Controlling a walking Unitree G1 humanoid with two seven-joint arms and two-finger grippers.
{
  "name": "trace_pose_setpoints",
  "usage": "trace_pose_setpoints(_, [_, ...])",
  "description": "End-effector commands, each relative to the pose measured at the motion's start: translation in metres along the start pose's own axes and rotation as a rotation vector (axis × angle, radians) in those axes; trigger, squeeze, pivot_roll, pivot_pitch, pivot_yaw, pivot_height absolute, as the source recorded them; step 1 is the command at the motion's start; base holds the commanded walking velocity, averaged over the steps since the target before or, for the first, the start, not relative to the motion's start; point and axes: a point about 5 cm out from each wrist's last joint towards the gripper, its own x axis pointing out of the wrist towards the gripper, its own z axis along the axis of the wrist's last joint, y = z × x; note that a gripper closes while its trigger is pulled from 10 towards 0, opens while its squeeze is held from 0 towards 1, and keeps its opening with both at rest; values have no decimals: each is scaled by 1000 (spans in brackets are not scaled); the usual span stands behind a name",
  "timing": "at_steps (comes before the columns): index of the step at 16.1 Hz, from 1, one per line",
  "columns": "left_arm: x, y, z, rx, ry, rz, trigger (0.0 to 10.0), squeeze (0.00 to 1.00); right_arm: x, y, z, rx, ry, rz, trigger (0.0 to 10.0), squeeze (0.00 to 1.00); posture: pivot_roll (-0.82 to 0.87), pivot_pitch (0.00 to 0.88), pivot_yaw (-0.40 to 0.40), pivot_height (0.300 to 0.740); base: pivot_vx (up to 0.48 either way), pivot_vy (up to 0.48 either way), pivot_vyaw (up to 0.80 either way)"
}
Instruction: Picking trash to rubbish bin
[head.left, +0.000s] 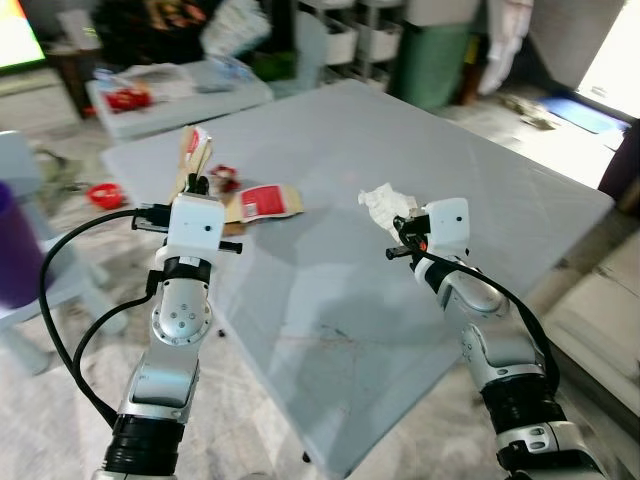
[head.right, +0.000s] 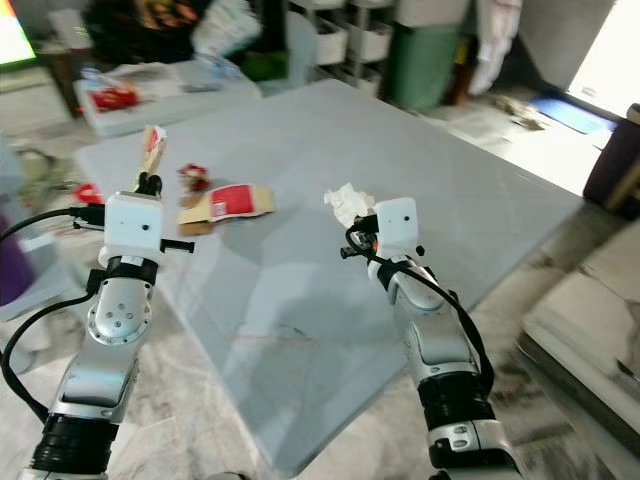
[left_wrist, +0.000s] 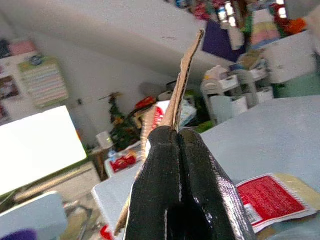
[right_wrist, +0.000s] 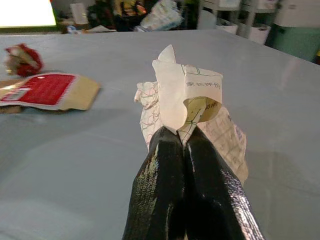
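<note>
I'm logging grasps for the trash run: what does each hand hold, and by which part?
Left hand: cardboard piece, pinched at its lower edge. Right hand: crumpled paper, pinched at its near bottom edge.

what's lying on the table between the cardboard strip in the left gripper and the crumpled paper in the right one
A flat red-labelled cardboard packet and a small red wrapper, seen in the eye views.

You had a grey surface (head.left: 420, 150) ahead of you. Beyond its far edge stood white drawer units (head.left: 355, 35) and a green bin (head.left: 435, 60). A bright screen (left_wrist: 40, 147) glowed far left, and a purple container (head.left: 15, 245) sat at your left.
</note>
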Motion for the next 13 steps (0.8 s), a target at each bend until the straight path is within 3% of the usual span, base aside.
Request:
trace_pose_setpoints(1, [2, -2, 0, -10, 8, -1, 0, 0, 0, -5, 5, -4, -20, -16, 0, 0, 74, 0, -52, 740, 0, 0, 0])
trace_pose_setpoints(13, [7, 4, 2, -108, 45, 38, 0, 0, 3, -9, 12, 7, -50, -36, 0, 0, 70, 0, -42, 740, 0, 0, 0])
